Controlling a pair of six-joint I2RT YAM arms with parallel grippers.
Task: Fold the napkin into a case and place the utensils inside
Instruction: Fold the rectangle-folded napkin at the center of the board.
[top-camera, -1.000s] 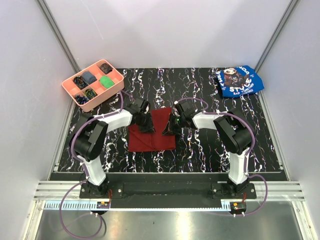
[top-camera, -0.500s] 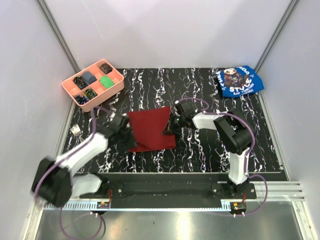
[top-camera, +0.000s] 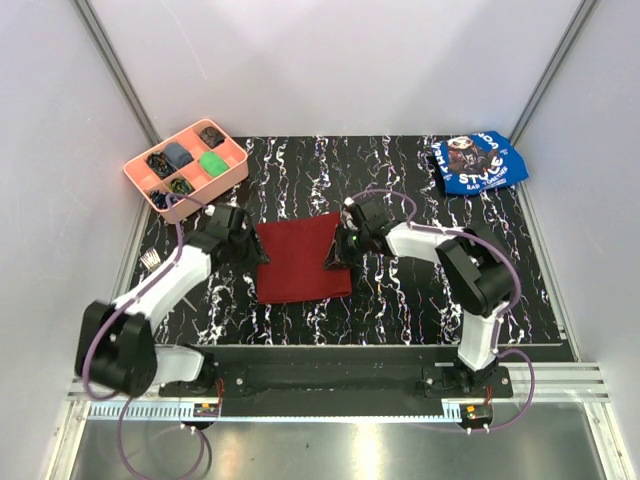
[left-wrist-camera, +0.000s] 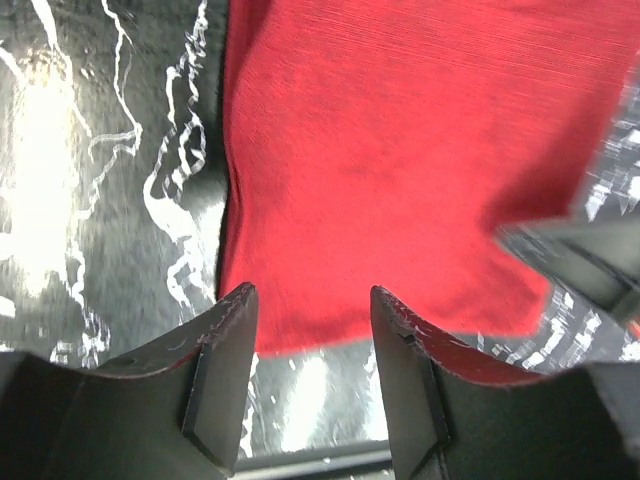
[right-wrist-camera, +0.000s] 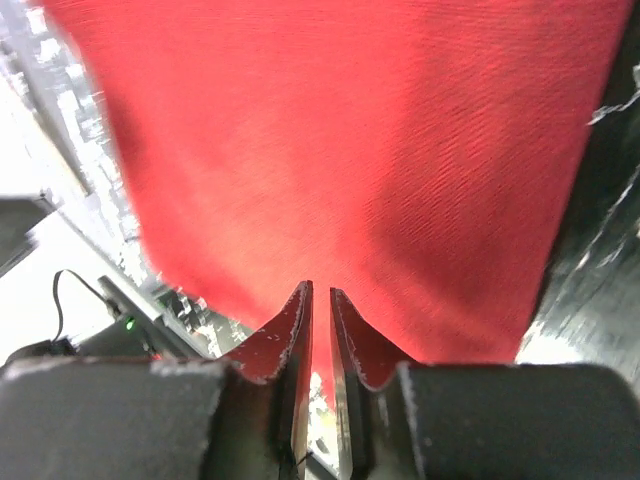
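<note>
The dark red napkin (top-camera: 302, 262) lies flat on the black marbled table as a folded rectangle, filling the left wrist view (left-wrist-camera: 400, 150) and the right wrist view (right-wrist-camera: 330, 140). My left gripper (top-camera: 248, 250) sits at its left edge, jaws open and empty (left-wrist-camera: 312, 300), the cloth's edge just ahead of the tips. My right gripper (top-camera: 336, 256) rests at the napkin's right edge. Its jaws (right-wrist-camera: 318, 295) stand a narrow slit apart with nothing clamped between them. Silver utensils (top-camera: 151, 260) lie on the table at the far left.
A pink compartment tray (top-camera: 212, 193) with small items stands at the back left. A blue printed cloth (top-camera: 478, 162) lies at the back right. White walls close in the table on three sides.
The left gripper let go of the napkin and drew back to its left edge, open. The raised fold now lies flat. The right jaws have parted slightly.
</note>
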